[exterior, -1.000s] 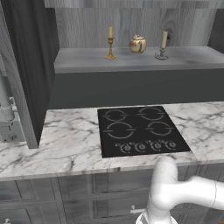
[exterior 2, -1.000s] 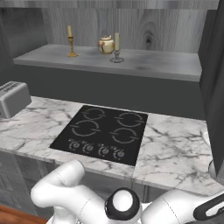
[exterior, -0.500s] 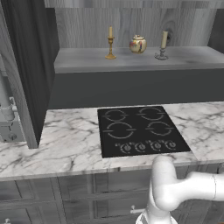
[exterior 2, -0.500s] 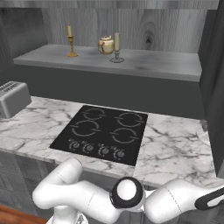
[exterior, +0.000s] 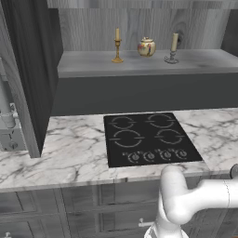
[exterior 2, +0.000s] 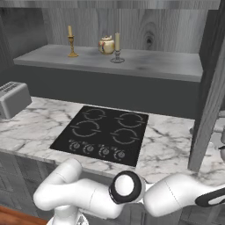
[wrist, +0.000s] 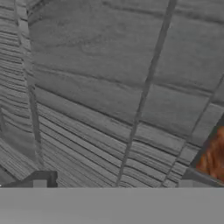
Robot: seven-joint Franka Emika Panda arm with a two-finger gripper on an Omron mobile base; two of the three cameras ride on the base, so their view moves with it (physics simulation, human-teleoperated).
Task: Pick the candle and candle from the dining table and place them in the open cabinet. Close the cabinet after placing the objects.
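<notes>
Both candles, the taper (exterior: pixel 117 44) and the stubby one (exterior: pixel 173 48), already stand on the open cabinet's shelf (exterior: pixel 139 62), flanking a jar (exterior: pixel 146 46). Over the last second the arm (exterior 2: pixel 92 195) shifted, folding low, and the right door swung partly inward (doors not yet closed). The gripper (wrist: pixel 111 184), jaws wide and empty, faces grey panelling.

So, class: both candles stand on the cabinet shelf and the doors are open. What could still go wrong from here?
1. The arm is folded low by the grey drawers; swinging up to the cabinet door, it might clip the marble counter edge.
2. A hard door slam could topple the thin yellow taper or the stubby candle beside the lidded jar.
</notes>
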